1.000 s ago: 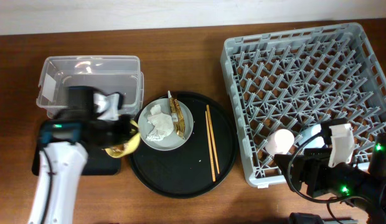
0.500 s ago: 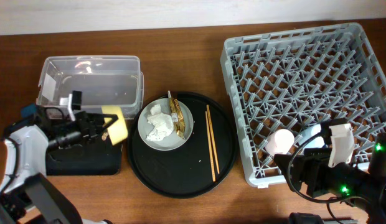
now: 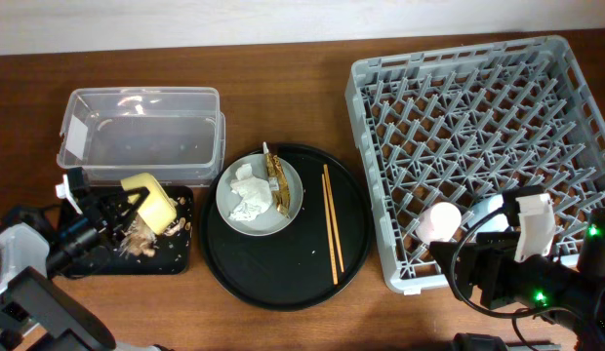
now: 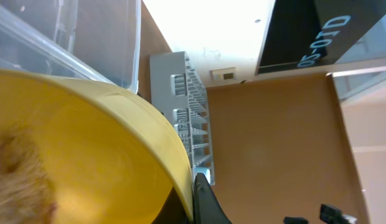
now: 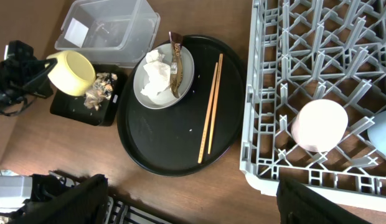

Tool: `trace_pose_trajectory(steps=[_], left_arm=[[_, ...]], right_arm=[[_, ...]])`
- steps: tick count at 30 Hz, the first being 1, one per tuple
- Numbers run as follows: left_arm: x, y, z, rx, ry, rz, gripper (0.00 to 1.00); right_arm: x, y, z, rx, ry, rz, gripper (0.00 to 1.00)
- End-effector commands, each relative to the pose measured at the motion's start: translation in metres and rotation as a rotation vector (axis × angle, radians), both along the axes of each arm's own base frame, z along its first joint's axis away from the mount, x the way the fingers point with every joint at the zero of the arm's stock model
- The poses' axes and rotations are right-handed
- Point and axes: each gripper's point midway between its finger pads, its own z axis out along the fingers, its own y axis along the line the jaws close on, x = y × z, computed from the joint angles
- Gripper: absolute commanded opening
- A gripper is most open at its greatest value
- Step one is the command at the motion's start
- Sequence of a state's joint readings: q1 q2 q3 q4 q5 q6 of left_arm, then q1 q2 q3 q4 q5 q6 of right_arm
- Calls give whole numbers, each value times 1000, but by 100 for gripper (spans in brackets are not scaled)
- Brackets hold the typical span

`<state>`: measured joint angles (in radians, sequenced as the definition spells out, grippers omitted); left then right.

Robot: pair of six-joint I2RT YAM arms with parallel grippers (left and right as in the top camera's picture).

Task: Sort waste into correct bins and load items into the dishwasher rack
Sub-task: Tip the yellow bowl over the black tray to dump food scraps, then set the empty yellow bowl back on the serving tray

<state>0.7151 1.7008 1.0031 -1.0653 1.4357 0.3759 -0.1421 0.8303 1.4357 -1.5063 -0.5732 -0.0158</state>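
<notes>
My left claw is pinching the yellow bowl by its rim, holding it tipped on its side over the shallow black tray. Crumbly food scraps are lying on the tray beneath the bowl. My right claw is hanging spread, gripping nothing, near the pink cup, which is sitting in the dishwasher rack.

Brown wood-grain table, evenly lit, no glare. Pale wall runs along its far edge. Left wrist view shows a dark panel bearing pale blue characters.
</notes>
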Motion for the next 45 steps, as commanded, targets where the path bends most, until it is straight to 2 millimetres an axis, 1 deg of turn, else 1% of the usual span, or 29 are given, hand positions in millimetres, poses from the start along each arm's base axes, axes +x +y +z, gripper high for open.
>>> trace_pose_trajectory(steps=[1, 2, 4, 5, 7, 8, 10, 11, 12, 13, 14, 15, 16, 17, 18, 20, 22, 23, 24, 25, 26, 28, 30, 31, 34, 37, 41, 42, 45], left_arm=[[2, 1, 4, -74, -63, 22, 0], [3, 2, 3, -81, -56, 23, 0], [2, 0, 8, -133, -54, 30, 0], [5, 2, 6, -100, -85, 26, 0], [2, 0, 6, -147, -37, 31, 0], [3, 1, 6, -115, -75, 28, 0], [5, 2, 0, -80, -76, 22, 0], [3, 0, 2, -121, -46, 25, 0], [-2, -8, 8, -161, -19, 19, 0], [-1, -12, 7, -58, -124, -9, 0], [1, -11, -3, 5, -122, -27, 0], [2, -9, -16, 11, -29, -31, 0], [0, -12, -16, -47, 40, -26, 0], [-2, -18, -9, -80, 25, -34, 0], [-3, -27, 2, -62, -72, -57, 0], [0, -34, 0, -18, -103, -94, 0], [0, -37, 3, -39, -84, -100, 0], [1, -40, 3, -13, -107, -115, 0], [2, -40, -2, 25, -95, -132, 0], [1, -42, -9, 44, -30, -149, 0], [-4, -48, -11, 62, 17, -175, 0], [-10, -61, -9, 100, 28, -222, 0], [-16, -74, 0, 140, 44, -264, 0], [-20, -78, 2, 177, 68, -285, 0], [-33, -88, -6, 389, 240, -324, 0], [-48, -111, -7, 583, 317, -352, 0], [-74, -141, -30, 939, 445, -373, 0], [-76, -148, -33, 983, 447, -375, 0], [-93, -182, -58, 1149, 442, -368, 0]], right_arm=[[1, 0, -1, -10, 1, 5, 87], [1, 0, -1, -10, 1, 5, 87], [1, 0, -2, -10, 2, 5, 87], [1, 0, -2, -10, 2, 5, 87], [1, 0, -1, -10, 0, 6, 87], [1, 0, -1, -10, 1, 6, 87], [1, -1, -1, -11, -2, 5, 87], [1, -1, -1, -11, -1, 5, 87], [1, 0, -1, -10, 0, 5, 87], [1, 0, -1, -10, 0, 6, 87], [1, 0, -1, -10, -2, 5, 87], [2, 0, -1, -10, -4, 6, 87], [1, 0, -1, -10, -3, 5, 87], [1, 0, -1, -10, -1, 6, 87], [1, 0, -1, -10, 1, 6, 87], [1, 0, -1, -10, -2, 6, 87], [1, 0, -1, -10, -2, 5, 87], [1, 0, -1, -10, 0, 6, 87], [1, 0, -1, -10, 1, 6, 87], [1, 0, -1, -10, 1, 6, 87], [1, 0, -1, -10, 1, 6, 87], [1, 0, -1, -10, 0, 6, 87], [1, 0, -1, -10, -1, 6, 87], [1, 0, -1, -10, -1, 6, 87], [1, 0, -1, -10, 1, 5, 87], [1, 0, -2, -10, 2, 5, 87], [0, 0, -2, -10, 5, 5, 87], [0, 0, -2, -9, 6, 5, 87], [-2, 0, -3, -8, 15, 5, 87]])
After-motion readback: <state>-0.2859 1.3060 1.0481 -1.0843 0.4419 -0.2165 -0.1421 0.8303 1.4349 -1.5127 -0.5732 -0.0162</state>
